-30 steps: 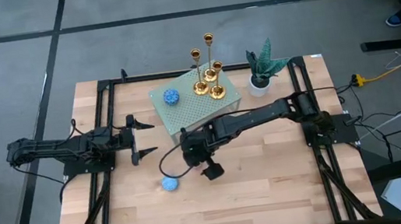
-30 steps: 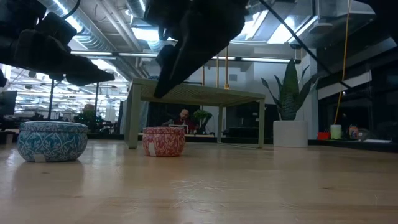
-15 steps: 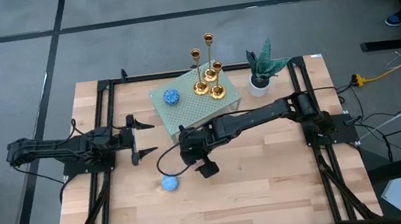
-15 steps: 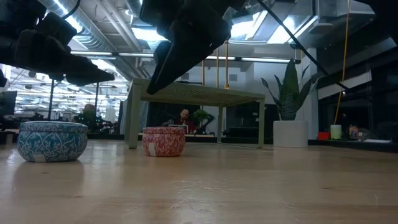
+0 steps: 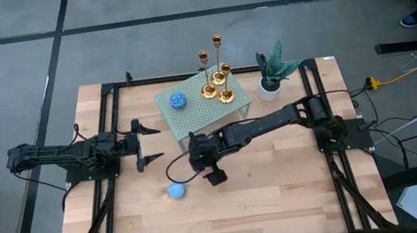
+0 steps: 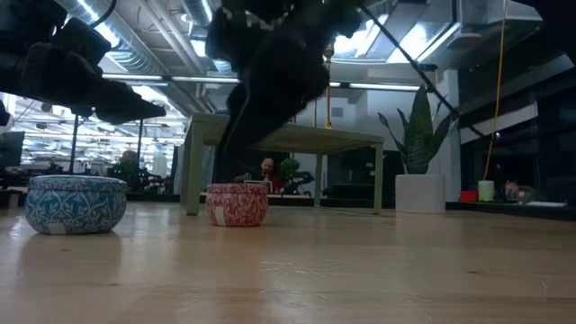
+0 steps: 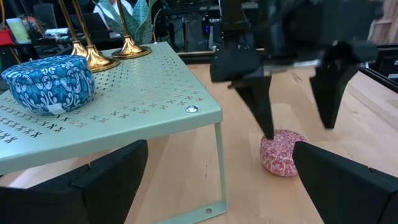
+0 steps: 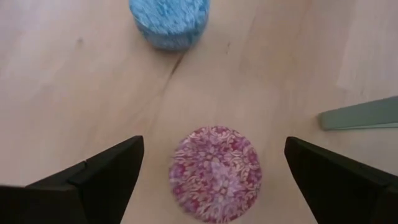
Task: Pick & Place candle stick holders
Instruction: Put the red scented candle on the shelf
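Three gold candle stick holders [image 5: 218, 78] stand by their round bases on the far right part of a green perforated shelf [image 5: 204, 113]; their bases also show in the left wrist view [image 7: 93, 59]. My right gripper [image 5: 200, 161] is open in front of the shelf, its fingers [image 7: 261, 106] pointing down just above a pink tin [image 8: 216, 174], one on either side of it. It holds nothing. My left gripper [image 5: 147, 145] is open and empty at the table's left, pointing at the shelf.
A blue tin [image 5: 178, 100] sits on the shelf's left part. Another blue tin [image 5: 176, 190] stands on the table, near-left of my right gripper. A potted plant [image 5: 272, 75] stands to the right of the shelf. Bare wood lies toward the near edge.
My right gripper has moved a little toward the table's left and far edges and has come down toward the pink tin, staying open. The tins and the candle stick holders have kept still.
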Controlling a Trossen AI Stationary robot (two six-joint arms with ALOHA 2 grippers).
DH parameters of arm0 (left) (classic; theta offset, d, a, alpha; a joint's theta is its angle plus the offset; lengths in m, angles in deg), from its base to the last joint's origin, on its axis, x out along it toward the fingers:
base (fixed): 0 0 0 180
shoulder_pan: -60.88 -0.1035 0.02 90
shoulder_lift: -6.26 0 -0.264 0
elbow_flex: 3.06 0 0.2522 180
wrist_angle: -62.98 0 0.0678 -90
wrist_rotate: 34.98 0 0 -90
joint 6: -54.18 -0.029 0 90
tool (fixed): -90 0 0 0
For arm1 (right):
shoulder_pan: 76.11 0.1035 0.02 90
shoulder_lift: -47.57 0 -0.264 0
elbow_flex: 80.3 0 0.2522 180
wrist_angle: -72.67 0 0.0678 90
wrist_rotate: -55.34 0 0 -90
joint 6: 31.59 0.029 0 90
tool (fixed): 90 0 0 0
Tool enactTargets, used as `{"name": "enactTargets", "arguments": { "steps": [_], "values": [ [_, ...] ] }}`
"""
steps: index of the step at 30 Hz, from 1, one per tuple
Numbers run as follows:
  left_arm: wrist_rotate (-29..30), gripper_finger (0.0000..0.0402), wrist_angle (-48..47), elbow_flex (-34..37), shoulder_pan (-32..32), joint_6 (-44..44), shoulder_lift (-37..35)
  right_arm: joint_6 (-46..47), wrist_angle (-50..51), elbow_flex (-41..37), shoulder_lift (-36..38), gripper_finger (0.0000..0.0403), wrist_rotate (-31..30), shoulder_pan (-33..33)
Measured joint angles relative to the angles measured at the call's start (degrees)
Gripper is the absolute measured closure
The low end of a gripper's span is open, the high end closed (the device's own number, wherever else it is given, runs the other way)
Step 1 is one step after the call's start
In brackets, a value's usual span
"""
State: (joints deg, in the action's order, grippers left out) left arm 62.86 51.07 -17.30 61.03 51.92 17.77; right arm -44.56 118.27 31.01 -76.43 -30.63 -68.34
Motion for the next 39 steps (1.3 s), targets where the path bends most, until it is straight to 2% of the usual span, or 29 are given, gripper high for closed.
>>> {"name": "enactTargets", "arguments": {
  "steps": [3, 17, 22, 29, 39],
  "values": [
    [0.00, 0.0002, 0.01, 0.00, -0.01, 0.00, 0.00, -0.82, -4.30, -3.10, -0.04, 0.0010, -1.03, 0.00],
    [0.00, 0.0002, -0.01, 0.00, 0.01, 0.00, 0.00, 2.16, -10.85, -11.27, -0.07, 0.0012, -1.74, 0.04],
    [0.00, 0.0001, -0.01, 0.00, 0.01, -0.01, 0.00, 2.26, -12.68, -11.29, -0.04, 0.0042, -2.96, 0.15],
    [0.00, 0.0001, -0.01, 0.00, 0.01, 0.00, 0.00, 4.11, -13.47, -11.27, 0.02, 0.0114, -2.95, 0.15],
    [0.00, 0.0001, 0.01, 0.00, 0.01, 0.00, 0.00, 4.68, -11.77, -11.22, 0.60, 0.0115, -1.02, -0.18]
  ]
}}
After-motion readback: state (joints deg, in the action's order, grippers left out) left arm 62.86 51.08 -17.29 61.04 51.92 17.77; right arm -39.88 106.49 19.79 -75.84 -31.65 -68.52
